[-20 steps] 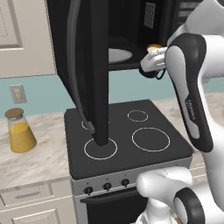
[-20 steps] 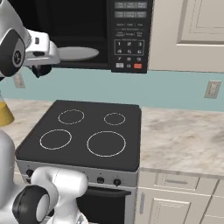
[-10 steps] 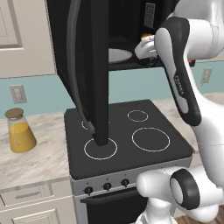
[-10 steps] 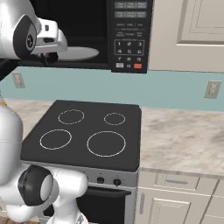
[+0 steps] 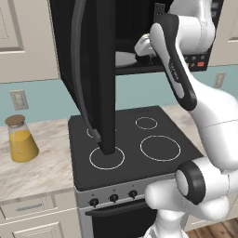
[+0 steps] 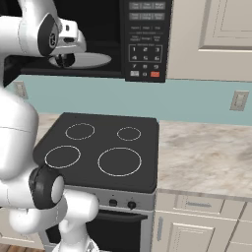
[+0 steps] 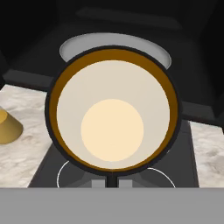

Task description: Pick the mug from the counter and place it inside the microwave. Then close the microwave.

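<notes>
The gripper pinches the mug by its handle at bottom centre of the hand view. Carrying step: next, ease it forward onto the plate in the microwave. The arm reaches high, hand at the opening, upper left of the right base view.

light: even, bright, rendered | shadows: faint | microwave interior: dark | blur: none
</notes>
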